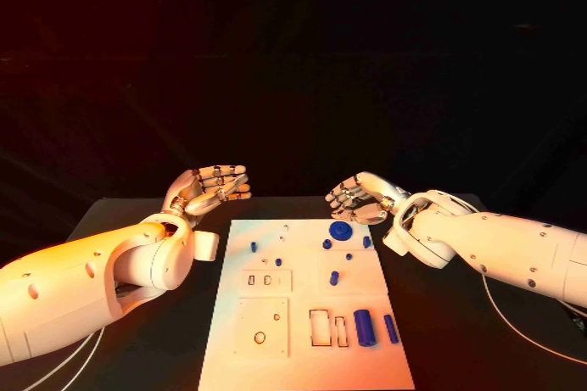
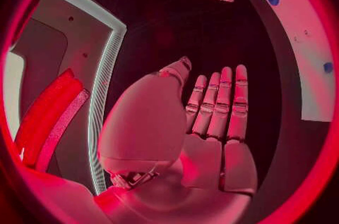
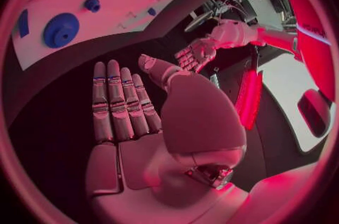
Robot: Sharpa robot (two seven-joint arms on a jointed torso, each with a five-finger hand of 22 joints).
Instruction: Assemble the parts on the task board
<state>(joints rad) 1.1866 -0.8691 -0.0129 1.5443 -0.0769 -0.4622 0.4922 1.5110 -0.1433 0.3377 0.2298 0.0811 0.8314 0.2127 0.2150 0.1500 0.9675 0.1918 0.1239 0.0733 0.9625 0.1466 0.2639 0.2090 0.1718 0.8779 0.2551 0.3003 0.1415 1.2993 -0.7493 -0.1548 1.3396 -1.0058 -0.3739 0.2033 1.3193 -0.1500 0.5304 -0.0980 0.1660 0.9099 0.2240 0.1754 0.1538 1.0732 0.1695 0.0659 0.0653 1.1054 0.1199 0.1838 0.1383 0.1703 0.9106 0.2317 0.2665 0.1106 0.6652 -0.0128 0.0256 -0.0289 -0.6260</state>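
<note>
While both arms reach in over the black table (image 1: 147,357), the task board (image 1: 306,323) lies flat in the middle of it, long side running away from the robot. Behind the table's far edge the room is dark.

On the board, a round blue disc part (image 1: 340,231) sits near the far end, toward the right. Small blue pegs (image 1: 277,261) are scattered across the far half. A short blue peg (image 1: 334,278) stands near the centre. At the near right, a thick blue cylinder (image 1: 365,327) lies beside two outlined rectangular slots (image 1: 319,327); a thinner blue bar (image 1: 392,328) lies just right of the cylinder. A square recessed panel (image 1: 262,326) with an oval opening occupies the near left; whether anything sits in it cannot be told.

Left hand (image 1: 210,190): raised above the table just off the board's far left corner, touching nothing. The left wrist view shows its fingers (image 2: 220,102) straight and side by side, nothing held.

Right hand (image 1: 360,198): hovering above the board's far right corner, near the disc, not touching it. The right wrist view shows its fingers (image 3: 116,102) extended, palm bare.
</note>
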